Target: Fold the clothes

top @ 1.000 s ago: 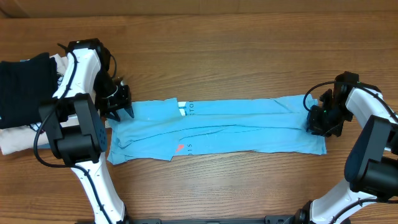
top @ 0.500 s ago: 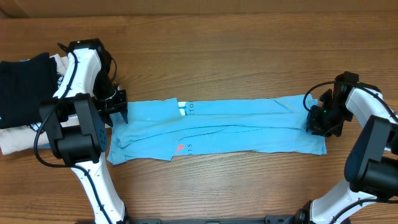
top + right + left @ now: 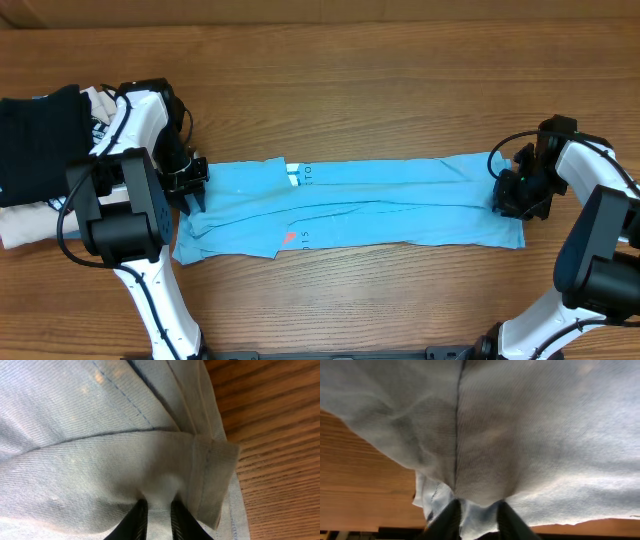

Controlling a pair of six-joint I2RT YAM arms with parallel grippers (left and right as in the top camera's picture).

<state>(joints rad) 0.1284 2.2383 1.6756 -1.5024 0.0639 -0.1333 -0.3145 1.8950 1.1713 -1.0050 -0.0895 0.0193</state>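
Left gripper (image 3: 479, 519): its 2 fingers are still closing on a fold of blue cloth, which bulges out between them in the left wrist view. It is about to pinch the shirt (image 3: 380, 205) at its left end.

Right gripper (image 3: 156, 512): fingers drawn close together, with a hemmed corner of the same shirt under them at the right end.

Change over the last 1 s, overhead:
- The left gripper stood just off the upper left corner of the shirt with its fingers spread. It has since come down and inward onto the left edge and is still closing.
- The right gripper has not moved, and it looks the same in all 3 overhead frames.
- The shirt outline is unchanged and nothing is lifted.

Meaning: neither end looks firmly held yet. The shirt lies flat as a long narrow band across the table (image 3: 350, 80), already folded lengthwise, with a little white lettering and 1 small red mark showing. Judgement: the next step is probably to carry 1 end over to the other and halve the band. That has not begun.

Surroundings: a black garment (image 3: 40, 135) sits on a cream garment (image 3: 20, 228) at the far left. The pile is close beside the left arm and apart from the shirt.

Risks (judgement):
- A wide swing of the left end could brush that pile.
- The left pinch may take only a small bunch of thin cloth, so it may slip under tension.
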